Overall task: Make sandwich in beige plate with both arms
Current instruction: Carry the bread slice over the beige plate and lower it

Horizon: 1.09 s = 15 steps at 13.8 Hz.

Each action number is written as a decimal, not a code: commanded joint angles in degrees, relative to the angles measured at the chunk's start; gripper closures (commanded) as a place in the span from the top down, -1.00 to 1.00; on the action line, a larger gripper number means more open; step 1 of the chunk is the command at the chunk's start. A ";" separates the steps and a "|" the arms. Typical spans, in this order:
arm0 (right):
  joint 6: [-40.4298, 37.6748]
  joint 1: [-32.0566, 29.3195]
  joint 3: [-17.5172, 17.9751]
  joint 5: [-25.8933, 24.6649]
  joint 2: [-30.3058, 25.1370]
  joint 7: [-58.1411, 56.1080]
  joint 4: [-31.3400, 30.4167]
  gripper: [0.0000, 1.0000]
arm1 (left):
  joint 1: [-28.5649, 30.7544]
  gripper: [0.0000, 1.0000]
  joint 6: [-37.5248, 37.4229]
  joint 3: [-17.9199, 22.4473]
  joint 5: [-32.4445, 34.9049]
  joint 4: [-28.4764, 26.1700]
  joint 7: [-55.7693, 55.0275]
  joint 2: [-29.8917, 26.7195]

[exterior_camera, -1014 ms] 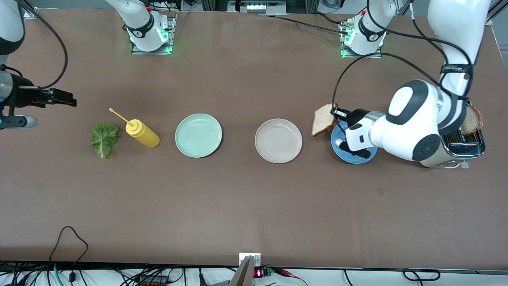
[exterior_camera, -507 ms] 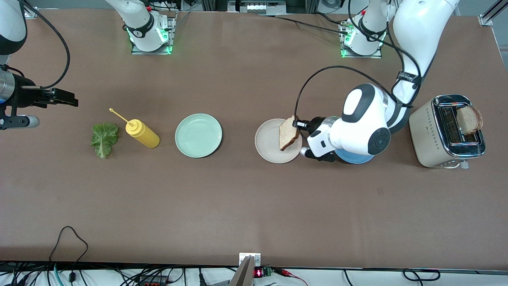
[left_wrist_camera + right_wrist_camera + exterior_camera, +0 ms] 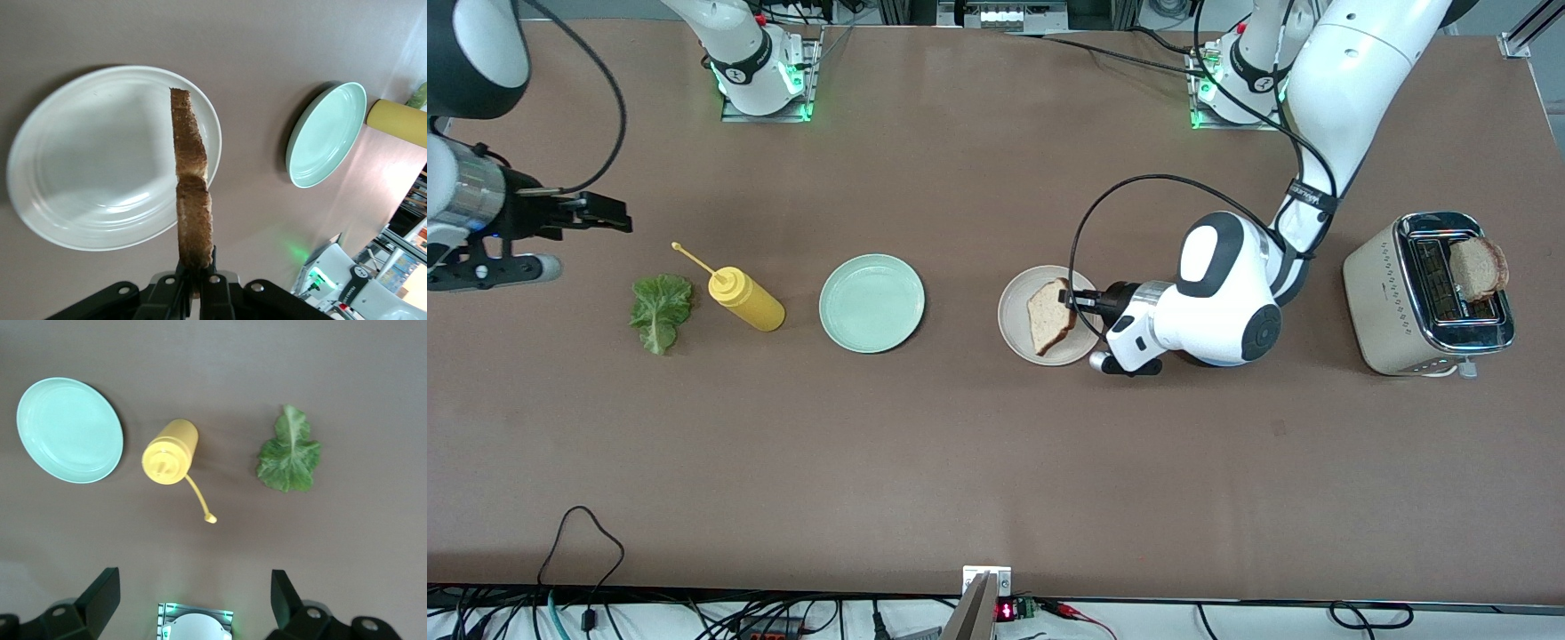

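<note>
Toasted bread slice (image 3: 1048, 316): clamped at one edge by the left gripper's (image 3: 1069, 307) closed fingers (image 3: 200, 283), held edge-up over the beige plate (image 3: 1017, 333); contact with the plate cannot be told.
Right gripper (image 3: 609, 213): fingers (image 3: 100, 595) spread wide, nothing held, above the tabletop (image 3: 960, 462) by the lettuce leaf (image 3: 660, 310).
Second slice (image 3: 1476, 268): seated in the toaster (image 3: 1392, 293).

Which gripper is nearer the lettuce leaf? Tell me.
Right. The right gripper is open above the table at the right arm's end, close to the lettuce leaf. The left gripper is over the beige plate, holding a bread slice.
</note>
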 commanded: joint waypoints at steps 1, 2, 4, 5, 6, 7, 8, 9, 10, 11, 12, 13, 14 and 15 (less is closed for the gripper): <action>-0.15 0.67 -0.17 -0.20 -0.13 -0.41 -0.02 1.00 | -0.75 -0.99 2.67 0.14 -2.49 -2.49 0.04 -0.42; 0.90 0.67 -0.17 -0.11 0.48 -0.41 0.07 1.00 | -1.28 -0.99 2.85 0.14 -2.58 -3.02 0.04 -0.51; 1.96 0.49 -0.17 0.41 1.01 -0.58 0.24 1.00 | -1.28 -0.99 2.94 0.14 -3.45 -3.46 0.04 -0.51; 1.96 0.75 -0.17 0.50 1.02 -0.41 0.24 1.00 | -1.46 -0.99 3.20 0.14 -3.54 -3.99 0.04 -0.51; 1.96 1.37 -0.17 0.50 1.02 0.03 0.24 1.00 | -1.46 -0.99 4.16 0.14 -4.41 -4.60 0.04 -0.51; 1.96 1.55 -0.17 0.59 1.02 0.20 0.33 1.00 | -1.46 -0.99 4.69 0.06 -4.68 -5.56 0.04 -0.59; 1.79 1.55 -0.17 0.68 0.93 0.29 0.42 1.00 | -1.55 -0.99 4.70 0.06 -4.69 -5.75 0.22 -0.59; 1.27 1.37 -0.17 0.77 0.84 0.29 0.33 1.00 | -1.63 -0.99 4.70 0.06 -4.69 -6.01 0.31 -0.59; 0.48 1.46 -0.25 0.77 0.41 0.29 0.16 1.00 | -1.81 -0.99 4.78 0.06 -4.69 -6.01 0.31 -0.42; -1.01 1.55 -0.25 0.77 0.23 0.29 0.15 1.00 | -2.07 -0.99 5.22 0.06 -4.69 -6.01 0.31 -0.42; -1.72 1.37 -0.25 0.77 0.14 0.21 0.24 1.00 | -2.07 -0.99 5.83 0.06 -4.69 -6.10 0.22 -0.42; -1.73 1.29 -0.51 0.77 0.14 -0.40 0.33 1.00 | -2.07 -0.99 5.93 0.06 -4.69 -6.10 0.31 -0.33; -1.81 1.11 -0.69 0.77 0.14 -0.58 0.33 1.00 | -1.99 -0.99 5.93 0.06 -4.69 -6.10 0.48 -0.07; -1.82 1.02 -0.78 0.77 0.14 -0.67 0.33 1.00 | -1.99 -0.98 5.93 0.06 -4.69 -6.10 0.57 0.02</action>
